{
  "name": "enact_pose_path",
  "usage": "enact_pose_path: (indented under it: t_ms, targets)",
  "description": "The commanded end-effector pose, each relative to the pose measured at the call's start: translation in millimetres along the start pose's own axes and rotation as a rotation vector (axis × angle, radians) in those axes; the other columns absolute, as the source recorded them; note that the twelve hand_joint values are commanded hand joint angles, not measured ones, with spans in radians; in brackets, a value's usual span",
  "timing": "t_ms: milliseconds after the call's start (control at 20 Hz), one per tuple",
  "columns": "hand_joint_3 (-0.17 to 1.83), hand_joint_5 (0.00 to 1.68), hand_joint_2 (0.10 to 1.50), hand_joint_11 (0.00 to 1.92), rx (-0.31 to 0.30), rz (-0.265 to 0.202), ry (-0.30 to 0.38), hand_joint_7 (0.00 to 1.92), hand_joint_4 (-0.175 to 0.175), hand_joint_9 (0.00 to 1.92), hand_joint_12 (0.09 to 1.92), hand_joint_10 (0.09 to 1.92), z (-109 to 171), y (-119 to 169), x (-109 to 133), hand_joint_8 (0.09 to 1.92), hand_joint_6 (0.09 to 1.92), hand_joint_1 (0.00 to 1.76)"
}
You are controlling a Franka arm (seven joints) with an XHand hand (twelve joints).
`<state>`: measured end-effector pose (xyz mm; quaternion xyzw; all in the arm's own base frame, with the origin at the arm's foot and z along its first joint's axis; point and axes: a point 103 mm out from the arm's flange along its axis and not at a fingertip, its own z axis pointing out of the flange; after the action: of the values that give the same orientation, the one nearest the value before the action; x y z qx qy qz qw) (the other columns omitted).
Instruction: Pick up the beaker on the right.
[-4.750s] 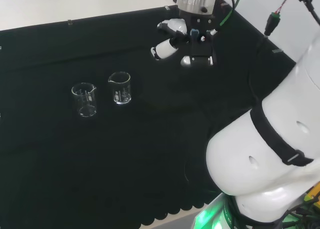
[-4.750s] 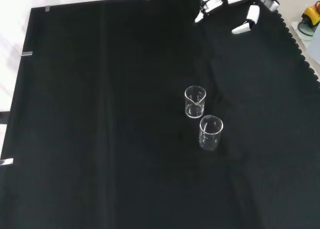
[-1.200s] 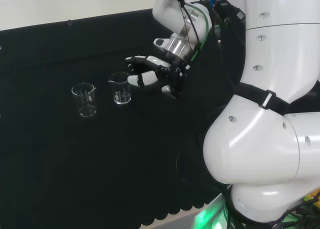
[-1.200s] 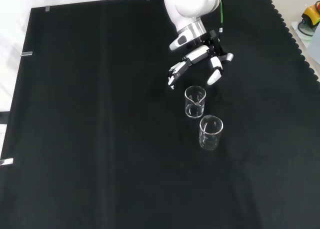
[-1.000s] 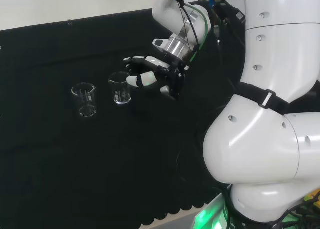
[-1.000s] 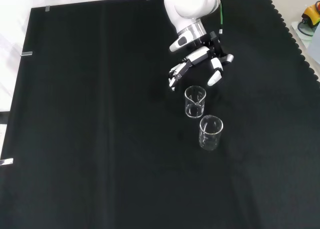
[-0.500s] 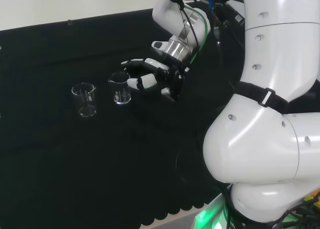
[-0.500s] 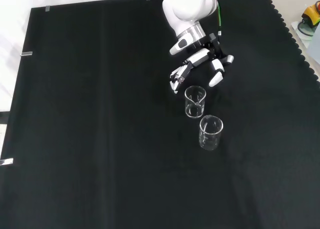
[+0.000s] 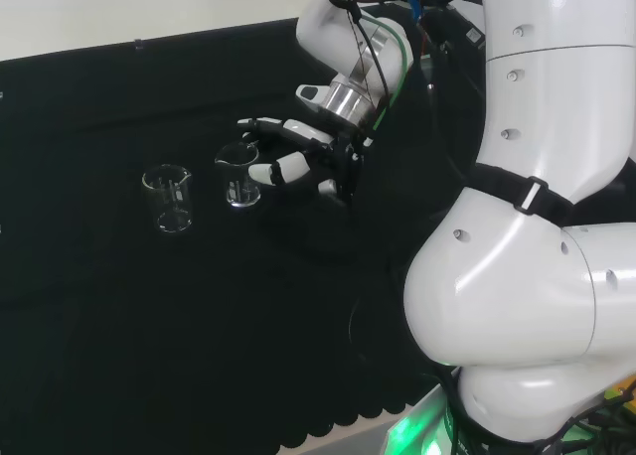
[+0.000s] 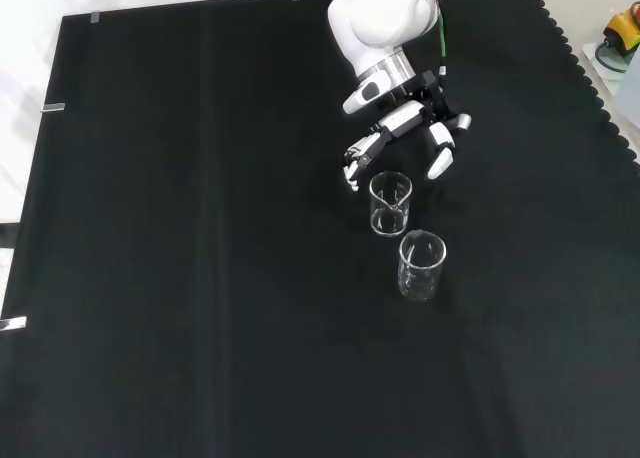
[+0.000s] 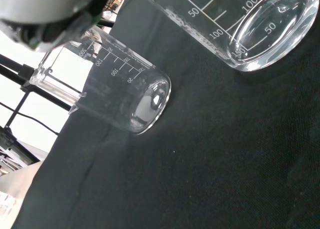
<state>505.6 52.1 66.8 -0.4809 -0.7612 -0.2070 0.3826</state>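
two clear beakers stand close together on the black cloth (image 10: pixel 200 278), a narrow gap between them. the hand (image 10: pixel 405 128) hovers with fingers spread just beside the nearer beaker (image 10: pixel 390 203), straddling its far side in the front view. the other beaker (image 10: pixel 422 265) blocks the side beyond. open cloth all around.

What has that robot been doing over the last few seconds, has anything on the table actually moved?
The black and white robot hand travelled from the far edge of the black cloth to the nearer clear glass beaker, fingers open on either side of its rim, nothing gripped yet. Both that beaker and the second clear glass beaker stayed put.
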Motion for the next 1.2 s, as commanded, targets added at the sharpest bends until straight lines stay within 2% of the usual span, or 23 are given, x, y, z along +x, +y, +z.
enact_pose_path:
  t_ms: [50, 300, 450, 650, 800, 1050, 1200]
  targets:
    - [1.08, 0.17, 0.32, 0.00, -0.023, -0.010, 0.001, 0.12, -0.028, 0.30, 1.09, 0.58, 3, 0, 0, 0.72, 0.09, 0.84]
    - [1.13, 0.27, 0.33, 0.00, -0.062, -0.019, 0.053, 0.18, -0.036, 0.34, 1.10, 0.61, 5, 0, -1, 0.77, 0.09, 0.88]
    - [1.16, 0.31, 0.34, 0.00, -0.093, -0.016, 0.107, 0.23, -0.041, 0.39, 1.14, 0.62, 5, 1, -4, 0.82, 0.13, 0.90]
    - [1.17, 0.14, 0.34, 0.00, -0.091, -0.015, 0.128, 0.24, -0.048, 0.39, 1.14, 0.63, 7, 3, -6, 0.88, 0.70, 0.90]
    - [1.18, 0.09, 0.33, 0.00, -0.083, -0.016, 0.127, 0.24, -0.052, 0.39, 1.14, 0.64, 7, 5, -8, 0.89, 0.89, 0.90]
    - [1.18, 0.08, 0.33, 0.00, -0.066, -0.009, 0.121, 0.25, -0.054, 0.39, 1.13, 0.64, 9, 8, -11, 0.90, 0.97, 0.90]
    - [1.18, 0.08, 0.33, 0.00, -0.052, -0.003, 0.126, 0.26, -0.054, 0.39, 1.14, 0.65, 11, 9, -14, 0.90, 0.89, 0.91]
